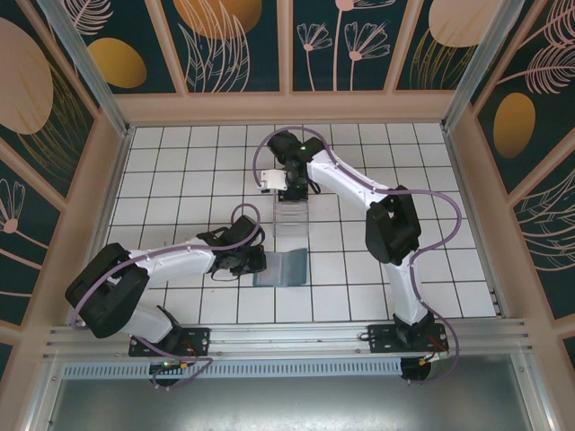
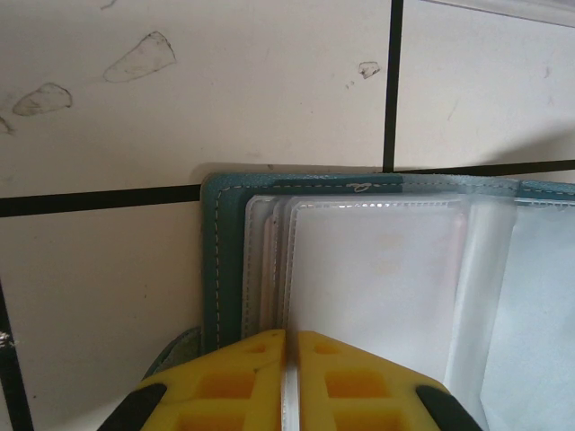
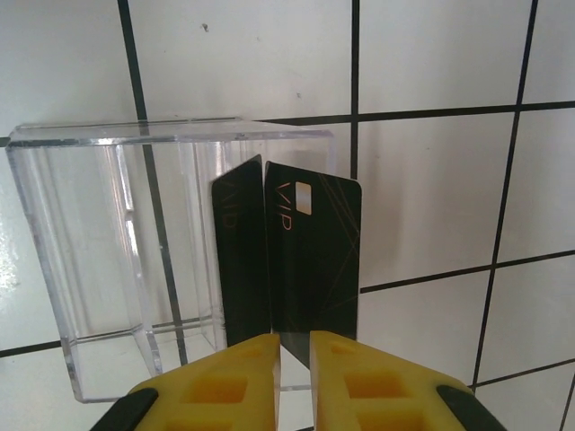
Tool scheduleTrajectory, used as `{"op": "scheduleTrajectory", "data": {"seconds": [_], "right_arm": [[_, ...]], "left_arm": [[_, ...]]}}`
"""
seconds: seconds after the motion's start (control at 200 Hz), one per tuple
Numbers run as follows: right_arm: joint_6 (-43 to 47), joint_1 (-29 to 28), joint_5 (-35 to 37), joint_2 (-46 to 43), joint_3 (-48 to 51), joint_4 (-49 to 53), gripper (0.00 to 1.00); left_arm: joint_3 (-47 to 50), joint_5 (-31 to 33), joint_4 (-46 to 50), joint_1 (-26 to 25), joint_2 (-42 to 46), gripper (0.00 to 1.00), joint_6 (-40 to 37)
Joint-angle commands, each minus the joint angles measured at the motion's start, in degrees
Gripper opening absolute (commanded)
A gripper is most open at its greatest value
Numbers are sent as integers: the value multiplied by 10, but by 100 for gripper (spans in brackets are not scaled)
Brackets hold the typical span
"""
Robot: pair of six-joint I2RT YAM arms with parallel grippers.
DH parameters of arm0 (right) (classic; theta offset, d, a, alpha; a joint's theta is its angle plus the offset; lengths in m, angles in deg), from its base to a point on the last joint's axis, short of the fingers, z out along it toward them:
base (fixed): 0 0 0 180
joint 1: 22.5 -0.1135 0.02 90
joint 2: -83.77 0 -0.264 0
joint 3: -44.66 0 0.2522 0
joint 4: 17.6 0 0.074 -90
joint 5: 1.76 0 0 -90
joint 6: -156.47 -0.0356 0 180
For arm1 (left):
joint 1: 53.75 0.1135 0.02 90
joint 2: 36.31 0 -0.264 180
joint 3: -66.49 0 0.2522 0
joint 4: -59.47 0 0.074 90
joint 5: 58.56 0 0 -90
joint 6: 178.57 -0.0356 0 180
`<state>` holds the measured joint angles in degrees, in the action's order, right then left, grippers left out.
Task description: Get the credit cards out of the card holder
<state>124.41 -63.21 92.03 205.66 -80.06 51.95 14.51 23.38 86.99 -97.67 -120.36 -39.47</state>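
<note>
While the left gripper [image 2: 291, 334] has a sleeve of the card holder [image 2: 216, 260] between its slightly open fingers, a dark card [image 3: 314, 260] stands between the fingers of the right gripper [image 3: 295, 337]; whether they grip it, I cannot tell.

This is a robot test cell in a lab. 2 white arms, the left arm [image 1: 171, 260] and the right arm [image 1: 395, 229], are bolted to a metal rail [image 1: 287, 337] at the near edge of a white tiled table [image 1: 180, 162]. Metal posts [image 1: 81, 63] and walls [image 1: 225, 45] printed with leaves box it in. Lilac cables [image 1: 255, 163] loop along the arms, and the left gripper [image 2: 287, 377] and right gripper [image 3: 295, 377] have yellow fingers.
</note>
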Motion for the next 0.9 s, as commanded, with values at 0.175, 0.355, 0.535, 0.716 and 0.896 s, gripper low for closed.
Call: {"op": "scheduleTrajectory", "data": {"seconds": [0.175,0.355,0.535,0.716,0.896], "right_arm": [[-7,-6,51,-6,2,-29,18],[-20,-16,26,-24,29,-39,39],[-21,-19,46,-45,89,-96,85],[-23,-16,58,-37,98,-120,90],[-15,-5,86,-30,96,-150,90]], "left_arm": [[0,8,24,-2,-2,12,2],[1,9,23,-2,2,12,4],[2,8,23,-1,1,12,3],[4,10,24,-2,5,12,3],[5,10,25,-2,7,12,4]]}}
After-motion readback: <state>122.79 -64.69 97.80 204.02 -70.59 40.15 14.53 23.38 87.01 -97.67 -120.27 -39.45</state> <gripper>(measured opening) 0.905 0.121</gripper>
